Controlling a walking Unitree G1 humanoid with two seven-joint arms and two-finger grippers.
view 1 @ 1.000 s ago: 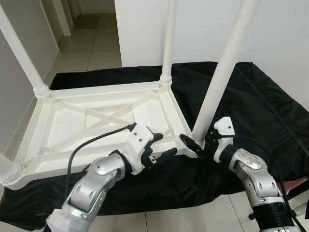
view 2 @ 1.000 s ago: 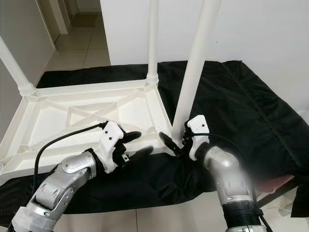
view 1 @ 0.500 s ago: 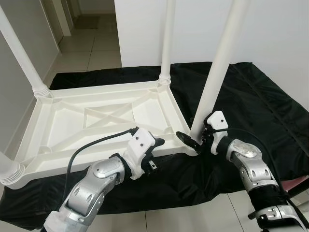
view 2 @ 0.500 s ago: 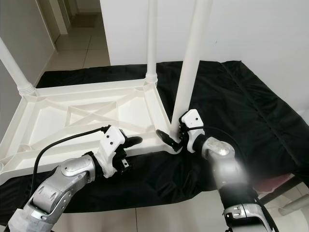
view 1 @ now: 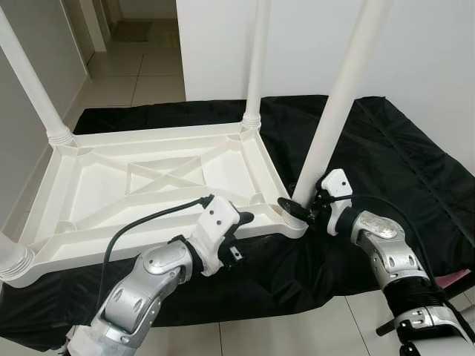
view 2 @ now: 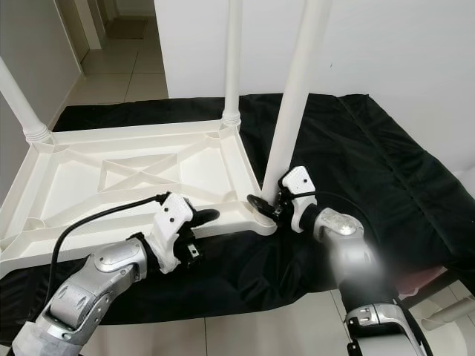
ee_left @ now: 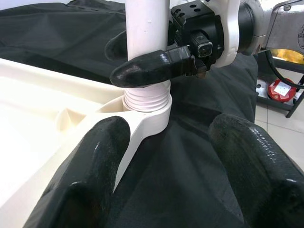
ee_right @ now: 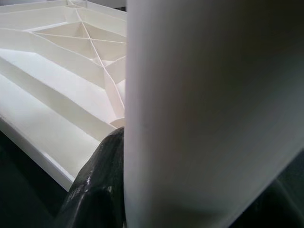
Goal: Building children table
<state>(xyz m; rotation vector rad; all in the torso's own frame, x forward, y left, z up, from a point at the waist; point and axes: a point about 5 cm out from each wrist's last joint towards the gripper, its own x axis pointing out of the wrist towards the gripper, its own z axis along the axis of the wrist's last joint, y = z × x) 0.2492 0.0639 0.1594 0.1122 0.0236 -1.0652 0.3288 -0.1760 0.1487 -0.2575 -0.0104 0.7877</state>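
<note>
A white plastic children's table (view 1: 148, 185) lies upside down on a black cloth (view 1: 393, 148), its legs pointing up. My right gripper (view 1: 301, 209) is shut on the near-right leg (view 1: 338, 111) just above its threaded collar (ee_left: 147, 102), which sits in the corner socket. In the right wrist view the leg (ee_right: 204, 109) stands close against one black finger (ee_right: 99, 185). My left gripper (view 1: 239, 234) is open at the table's near rim, a short way left of that corner. One of its fingers (ee_left: 95, 166) is over the rim and the other lies over the cloth.
Further legs stand at the far-left corner (view 1: 33, 81), the far-right corner (view 1: 256, 67) and the near-left corner (view 1: 11, 256). A white wall rises behind the cloth. Tiled floor and a corridor lie at the far left. A red object (view 1: 454, 278) sits low on the right.
My right gripper has closed in on the base of the near-right leg. My left gripper has stayed at the table's near edge.
</note>
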